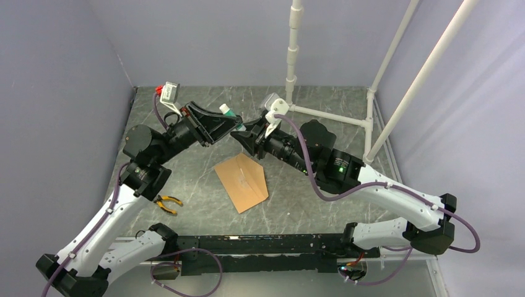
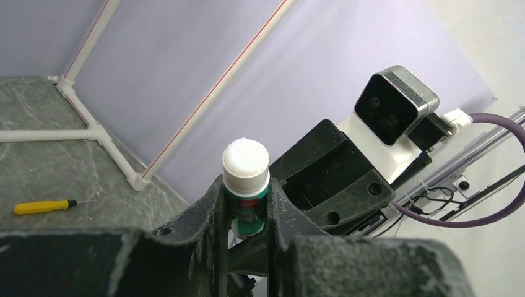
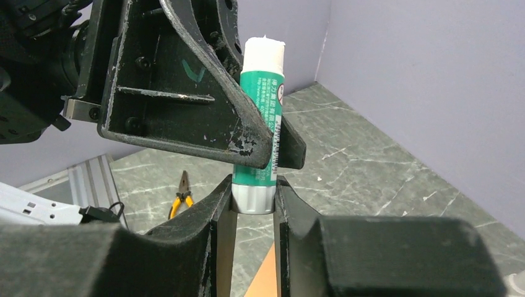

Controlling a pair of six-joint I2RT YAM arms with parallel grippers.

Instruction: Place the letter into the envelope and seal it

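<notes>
The brown envelope [image 1: 241, 181] is lying flat in the middle of the desk [image 1: 297, 204], and up in the air over the desk the left jaws are clamping a glue stick [image 3: 263, 111] around its green body while the right jaws are pinching its silvery bottom end, pliers [image 1: 167, 201] sitting off left.

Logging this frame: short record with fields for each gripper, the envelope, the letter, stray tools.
left gripper: shut on glue stick, on its green body
right gripper: shut on glue stick, on its silver end
envelope: flat on the table, untouched
letter: not seen as a separate sheet
stray tools: pliers by left arm; yellow screwdriver on table
</notes>
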